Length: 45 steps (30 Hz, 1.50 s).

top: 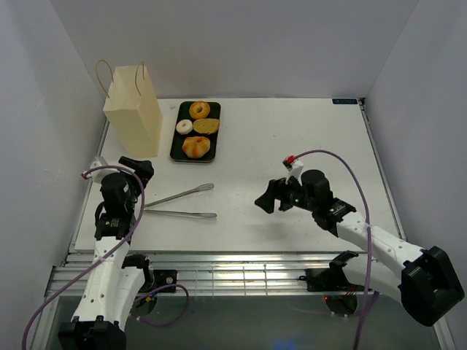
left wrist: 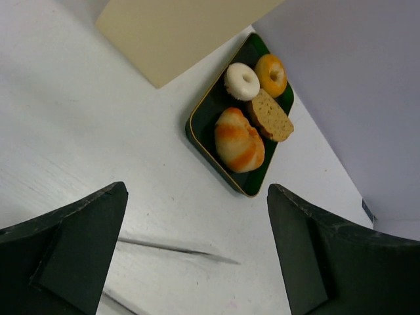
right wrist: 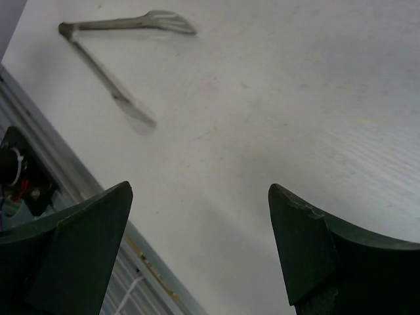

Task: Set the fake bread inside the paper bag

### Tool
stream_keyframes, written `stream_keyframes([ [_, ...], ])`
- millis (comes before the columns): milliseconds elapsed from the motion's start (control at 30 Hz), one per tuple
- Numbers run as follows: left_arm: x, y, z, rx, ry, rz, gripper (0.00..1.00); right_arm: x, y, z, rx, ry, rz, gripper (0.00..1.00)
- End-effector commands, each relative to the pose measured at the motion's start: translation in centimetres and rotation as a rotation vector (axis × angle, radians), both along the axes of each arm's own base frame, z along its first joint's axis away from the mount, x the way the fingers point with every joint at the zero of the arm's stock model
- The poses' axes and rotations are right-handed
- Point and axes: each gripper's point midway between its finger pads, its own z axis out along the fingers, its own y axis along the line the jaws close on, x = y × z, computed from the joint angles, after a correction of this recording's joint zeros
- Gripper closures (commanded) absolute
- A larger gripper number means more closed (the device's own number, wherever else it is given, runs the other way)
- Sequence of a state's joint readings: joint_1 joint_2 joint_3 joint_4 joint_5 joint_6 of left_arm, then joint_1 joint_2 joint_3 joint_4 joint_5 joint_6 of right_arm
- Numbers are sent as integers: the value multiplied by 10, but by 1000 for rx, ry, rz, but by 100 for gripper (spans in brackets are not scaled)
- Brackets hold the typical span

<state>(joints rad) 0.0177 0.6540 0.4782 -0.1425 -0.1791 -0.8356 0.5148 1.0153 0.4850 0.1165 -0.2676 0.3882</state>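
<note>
Four pastries lie on a black tray (top: 176, 148) at the back left: an orange-brown ring (top: 199, 110), a white ring (top: 184, 126), a flat tan piece (top: 206, 126) and a golden bun (top: 195, 146). The left wrist view shows them too: the bun (left wrist: 239, 140), white ring (left wrist: 242, 81), orange ring (left wrist: 271, 74), tan piece (left wrist: 270, 115). The cream paper bag (top: 133, 113) stands upright left of the tray. My left gripper (top: 139, 169) is open and empty, near the bag's foot. My right gripper (top: 273, 195) is open and empty over the table's middle right.
Metal tongs (top: 179, 203) lie on the white table between the two grippers, also in the right wrist view (right wrist: 108, 62). White walls close in on the left, back and right. The table's front edge (right wrist: 141, 256) has a metal rail.
</note>
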Motion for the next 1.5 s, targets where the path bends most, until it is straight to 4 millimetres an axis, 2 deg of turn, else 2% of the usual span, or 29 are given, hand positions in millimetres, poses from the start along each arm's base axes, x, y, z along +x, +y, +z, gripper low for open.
stream_keyframes([
  [0, -15, -13, -11, 0, 180, -84, 2, -23, 36, 14, 4, -1, 50, 10],
  [33, -13, -20, -15, -1, 209, -130, 2, -35, 51, 12, -11, -9, 87, 10],
  [67, -12, -27, -15, -4, 214, -174, 2, -40, 59, 11, -16, -6, 101, 10],
  [100, -12, -41, -11, -21, 209, -256, 2, -45, 68, 1, -42, 15, 126, 10],
  [133, -12, -46, -12, -27, 220, -286, 2, -57, 86, 6, -38, 6, 184, 10],
  [167, -12, -49, -10, -29, 218, -308, 2, -62, 96, 4, -44, 8, 212, 10],
  [200, -14, -53, -11, -28, 218, -332, 2, -66, 108, -10, -83, 32, 240, 10],
  [233, -15, -53, -8, -26, 204, -334, 2, -74, 128, 0, -79, 10, 279, 10],
  [267, -17, -53, -7, -20, 200, -339, 2, -77, 138, -3, -96, 12, 290, 10],
  [300, -18, -53, -6, -13, 194, -339, 2, -80, 147, -19, -137, 34, 306, 10],
  [333, -20, -53, -7, -4, 194, -343, 2, -81, 164, -9, -130, 6, 313, 10],
  [367, -22, -53, -4, 4, 187, -347, 2, -82, 173, -23, -164, 23, 329, 10],
  [400, -23, -53, -3, 12, 187, -353, 2, -83, 180, -24, -168, 21, 338, 10],
  [433, -25, -53, -1, 21, 193, -364, 2, -85, 194, -16, -149, 9, 355, 10],
  [467, -25, -55, -2, 22, 203, -373, 2, -85, 200, -25, -161, 20, 362, 10],
  [533, -28, -57, -4, 30, 231, -398, 2, -84, 213, -21, -123, 23, 360, 10],
  [700, -31, -54, 2, 58, 253, -397, 2, -84, 237, -28, -85, 49, 385, 10],
  [900, -35, -54, 10, 65, 223, -399, 2, -85, 249, -41, -65, 89, 384, 10],
  [1000, -35, -52, 11, 67, 234, -386, 2, -76, 252, -43, -69, 85, 360, 10],
  [1200, -38, -55, 14, 61, 236, -404, 2, -30, 251, -42, -51, 92, 281, 10],
  [1233, -38, -55, 14, 62, 237, -406, 2, -15, 246, -41, -47, 94, 253, 10],
  [1300, -39, -56, 17, 65, 228, -409, 2, 0, 242, -45, -46, 105, 225, 10],
  [1433, -41, -58, 15, 61, 232, -423, 2, 44, 231, -50, -24, 140, 189, 10],
  [1467, -41, -59, 16, 62, 230, -430, 2, 50, 230, -62, -37, 162, 192, 10],
])
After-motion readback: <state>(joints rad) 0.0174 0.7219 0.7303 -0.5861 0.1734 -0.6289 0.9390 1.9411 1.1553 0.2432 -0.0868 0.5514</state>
